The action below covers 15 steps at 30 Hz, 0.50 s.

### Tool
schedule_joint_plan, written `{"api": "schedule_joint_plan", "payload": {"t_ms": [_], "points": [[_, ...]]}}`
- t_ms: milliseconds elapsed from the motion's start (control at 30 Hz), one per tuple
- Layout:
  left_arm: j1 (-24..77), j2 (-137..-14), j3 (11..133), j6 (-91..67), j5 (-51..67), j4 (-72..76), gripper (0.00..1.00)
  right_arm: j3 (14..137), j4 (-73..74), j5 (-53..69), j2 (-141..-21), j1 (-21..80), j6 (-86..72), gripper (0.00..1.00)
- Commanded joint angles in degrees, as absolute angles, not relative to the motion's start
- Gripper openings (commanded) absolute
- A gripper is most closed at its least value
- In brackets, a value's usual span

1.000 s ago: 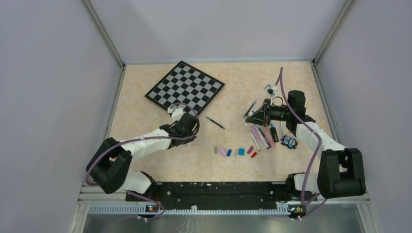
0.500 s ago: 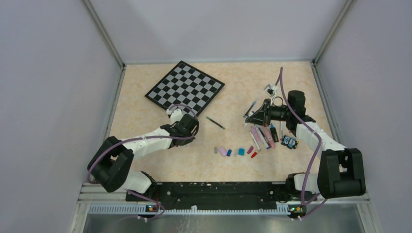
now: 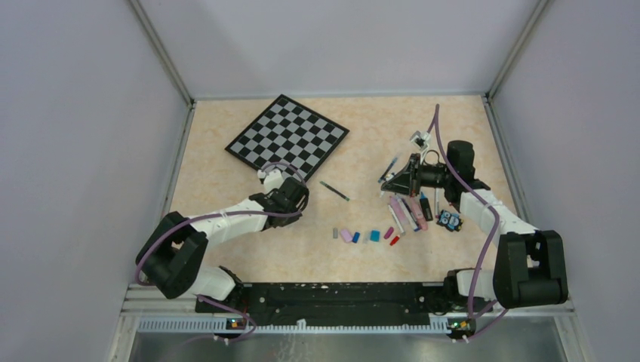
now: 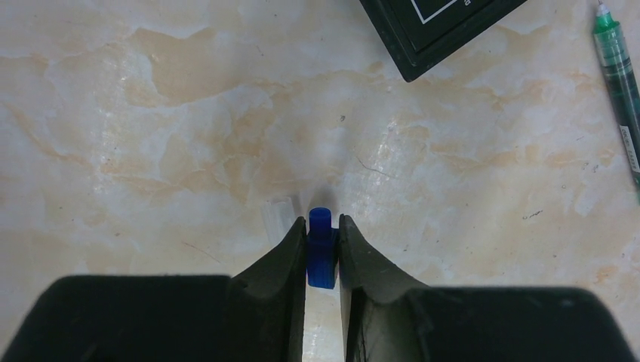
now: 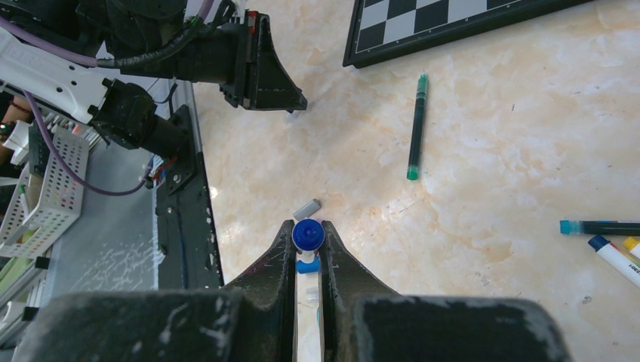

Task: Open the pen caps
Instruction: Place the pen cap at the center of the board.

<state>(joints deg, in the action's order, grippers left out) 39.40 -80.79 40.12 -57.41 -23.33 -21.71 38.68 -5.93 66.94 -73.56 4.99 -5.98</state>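
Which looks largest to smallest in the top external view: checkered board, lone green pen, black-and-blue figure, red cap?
1. checkered board, by far the largest.
2. green pen, longest after the board but very thin.
3. black-and-blue figure, shorter and wider; its rank against the pen is unsure.
4. red cap, smallest.

No legible text or markings
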Motion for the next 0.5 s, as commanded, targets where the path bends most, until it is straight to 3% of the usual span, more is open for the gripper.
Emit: {"api": "schedule_joint_plan", "payload": {"t_ms": [0,467], "points": [[39.1,-79.8,40.8,-58.0,-24.3,-22.7,0.24,40.4,-7.3,67.5,-73.7,4.9,-4.7,0.0],[39.0,-77.9,41.3,-57.4,-23.6,-23.3,0.29,40.5,-7.2,67.6,-73.7,5.0,-4.6,0.0]]}}
